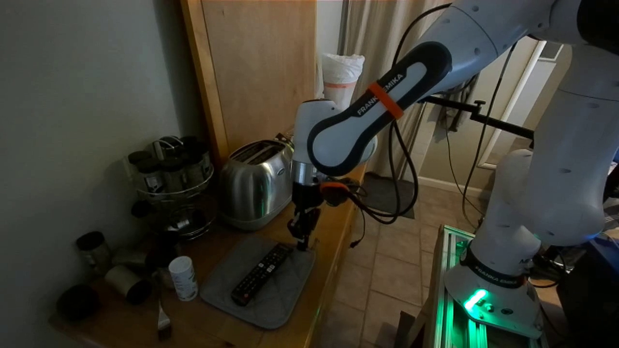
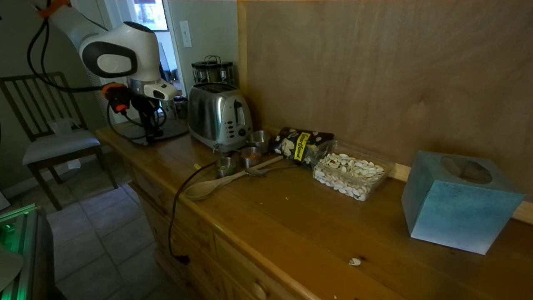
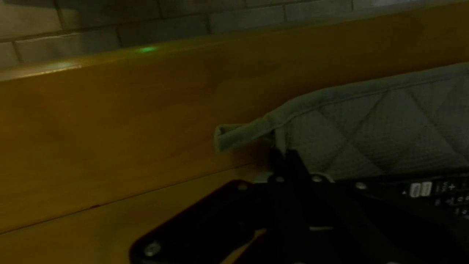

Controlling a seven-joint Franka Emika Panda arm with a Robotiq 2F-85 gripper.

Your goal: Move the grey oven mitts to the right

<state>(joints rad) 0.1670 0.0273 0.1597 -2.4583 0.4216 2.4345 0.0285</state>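
Observation:
The grey oven mitts (image 1: 283,302) are a flat quilted pad lying on the wooden counter. A black remote control (image 1: 261,274) lies on top of the pad. My gripper (image 1: 302,245) points down at the pad's edge, near a far corner. In the wrist view the fingertips (image 3: 284,154) are close together with the pad's bound edge pinched between them. A small loop of the mitts (image 3: 366,128) sticks out at the corner there. In an exterior view the gripper (image 2: 153,135) stands beyond the toaster, with part of the pad (image 2: 174,130) showing behind it.
A silver toaster (image 1: 258,183) stands close to the gripper, with a spice rack (image 1: 176,183) beside it. A white bottle (image 1: 184,278), fallen jars (image 1: 128,284) and a brush (image 1: 163,319) lie near the pad. Measuring cups (image 2: 250,157), a wooden spoon (image 2: 208,188) and the counter's front edge (image 2: 233,238) show too.

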